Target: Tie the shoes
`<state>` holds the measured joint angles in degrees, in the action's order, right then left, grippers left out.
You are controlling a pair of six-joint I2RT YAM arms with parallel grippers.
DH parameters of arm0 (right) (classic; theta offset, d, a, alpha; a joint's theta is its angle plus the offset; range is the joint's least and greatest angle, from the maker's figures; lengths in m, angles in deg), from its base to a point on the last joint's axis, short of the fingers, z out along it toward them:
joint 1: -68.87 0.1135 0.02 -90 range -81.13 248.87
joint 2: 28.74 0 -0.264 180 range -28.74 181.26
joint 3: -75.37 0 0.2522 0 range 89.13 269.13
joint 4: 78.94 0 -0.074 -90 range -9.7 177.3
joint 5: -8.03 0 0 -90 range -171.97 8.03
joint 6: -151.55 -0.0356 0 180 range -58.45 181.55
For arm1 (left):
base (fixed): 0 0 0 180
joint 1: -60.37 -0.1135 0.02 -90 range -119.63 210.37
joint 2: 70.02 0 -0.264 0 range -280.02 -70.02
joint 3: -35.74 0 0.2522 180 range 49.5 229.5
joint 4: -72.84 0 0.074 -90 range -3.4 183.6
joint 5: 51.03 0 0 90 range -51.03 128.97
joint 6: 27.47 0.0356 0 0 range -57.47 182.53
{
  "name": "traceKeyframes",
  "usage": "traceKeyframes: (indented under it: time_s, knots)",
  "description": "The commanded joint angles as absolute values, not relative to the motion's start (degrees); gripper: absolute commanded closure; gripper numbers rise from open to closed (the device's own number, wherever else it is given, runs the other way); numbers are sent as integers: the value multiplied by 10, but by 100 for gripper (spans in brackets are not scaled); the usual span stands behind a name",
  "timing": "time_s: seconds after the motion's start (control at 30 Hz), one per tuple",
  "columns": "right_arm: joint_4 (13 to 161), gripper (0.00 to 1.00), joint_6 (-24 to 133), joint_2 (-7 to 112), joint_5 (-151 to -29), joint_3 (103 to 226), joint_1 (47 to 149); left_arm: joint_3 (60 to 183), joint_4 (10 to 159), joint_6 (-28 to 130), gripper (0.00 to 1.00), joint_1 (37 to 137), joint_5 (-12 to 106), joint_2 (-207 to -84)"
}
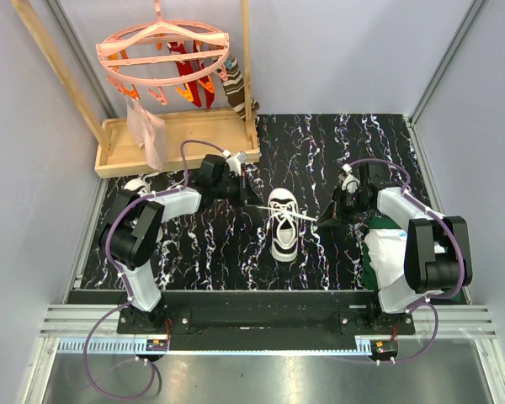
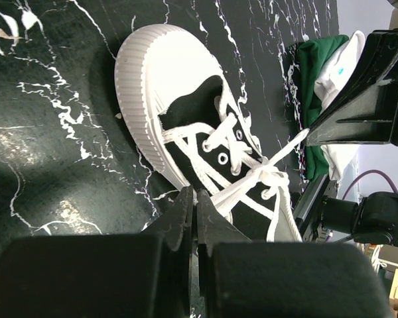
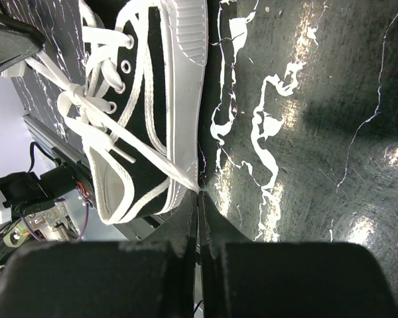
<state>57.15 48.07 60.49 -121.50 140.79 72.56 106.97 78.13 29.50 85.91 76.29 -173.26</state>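
Observation:
One black sneaker (image 1: 284, 236) with a white toe cap and white laces lies mid-table, toe pointing away from the arms. It also shows in the left wrist view (image 2: 179, 93) and the right wrist view (image 3: 152, 99). My left gripper (image 1: 259, 202) sits just left of the toe, shut on a lace (image 2: 233, 188) at its fingertips (image 2: 196, 199). My right gripper (image 1: 321, 221) sits just right of the shoe, shut on the other lace (image 3: 142, 151), which runs taut to its tips (image 3: 199, 193). The laces cross in a knot over the tongue. A white rounded thing (image 1: 137, 184) behind my left arm may be the other shoe.
A folded white-and-green cloth (image 1: 385, 252) lies under my right arm and shows in the left wrist view (image 2: 316, 73). A wooden rack with a tray (image 1: 181, 145) stands at the back left, with a pink clip hanger (image 1: 164, 50) and a dark striped sock (image 1: 236, 84) hanging from it.

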Motion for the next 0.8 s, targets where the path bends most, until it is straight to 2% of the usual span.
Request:
traceKeyframes:
  time_s: [0.0,0.27,0.33,0.37,0.4,0.43,0.47,0.63,0.77]
  knots:
    - [552,100,492,609,-1188,1404,712,1062,788,307,100,838,737,-1735]
    - [557,100,482,606,-1233,1418,718,1069,776,315,100,853,754,-1721]
    - [562,100,479,607,-1237,1425,722,1070,770,319,92,859,757,-1715]
    - [564,100,481,613,-1246,1427,723,1071,769,319,79,862,759,-1715]
    - [565,100,481,617,-1266,1436,727,1072,768,318,73,863,761,-1714]
    - [565,96,481,620,-1275,1443,727,1073,765,319,68,866,761,-1712]
    - [565,87,479,626,-1284,1448,728,1073,761,318,58,867,761,-1707]
    - [575,47,470,620,-1314,1494,738,1084,751,324,43,874,772,-1684]
    - [575,31,467,600,-1324,1547,741,1091,760,366,32,878,770,-1633]
